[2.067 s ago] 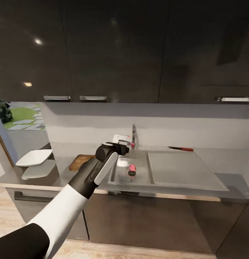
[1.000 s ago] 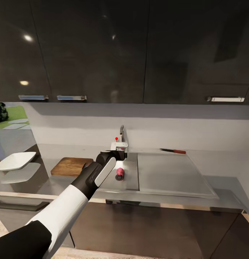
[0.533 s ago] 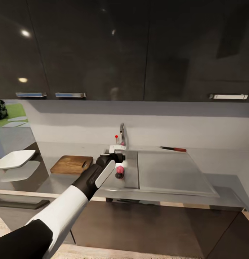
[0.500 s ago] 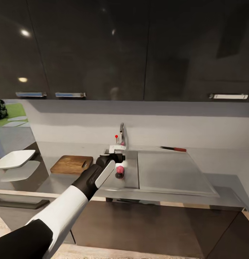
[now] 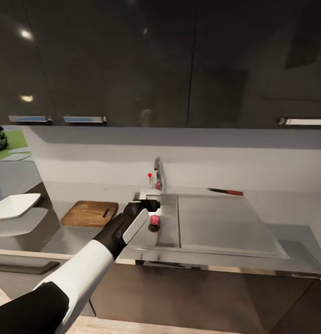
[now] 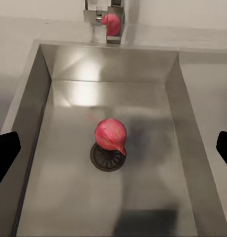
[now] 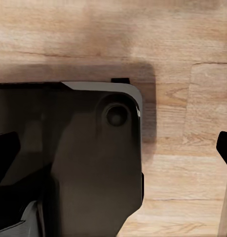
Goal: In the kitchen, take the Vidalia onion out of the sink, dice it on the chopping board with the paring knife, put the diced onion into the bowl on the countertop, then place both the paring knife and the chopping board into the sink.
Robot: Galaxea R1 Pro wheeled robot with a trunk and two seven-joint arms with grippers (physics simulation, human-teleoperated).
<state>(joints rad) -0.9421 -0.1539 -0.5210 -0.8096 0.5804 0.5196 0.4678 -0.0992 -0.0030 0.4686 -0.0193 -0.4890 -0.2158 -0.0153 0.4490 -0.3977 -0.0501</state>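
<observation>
Head view, middle of frame: left end effector [image 5: 148,203] up over the near-left edge of the sink [image 5: 168,232], not touching anything. Left wrist view, middle: onion [image 6: 111,136] sitting right on the round drain [image 6: 108,158], small point down toward the lower right. Two dark fingertips [image 6: 6,150] far apart at the left and right edges, so wide open, nothing held, onion lined up in the gap but well below. Tap [image 5: 156,172] at the back of the basin, tiny red knob [image 5: 149,175] just left of it.

Board [image 5: 89,213] flat on the surface [image 5: 67,234], left of the sink. White bowl [image 5: 14,205] at the far left edge. Knife [image 5: 225,191] at the back right, behind the drainboard [image 5: 220,222], red handle to the right.

Right wrist view: right end effector [image 7: 113,148] spread wide too, dark tips at both side edges, holding nothing, over a dark robot part [image 7: 69,158] and wooden floor [image 7: 182,59].

Step in hand, most likely: reaching down for the onion, the very first job. No cutting done yet.

Next move probably needs: go straight down into the basin, keep clear of the steel walls, close gently around the middle of the onion. Round and smooth, so could roll or slip off the drain if pushed from one side.
</observation>
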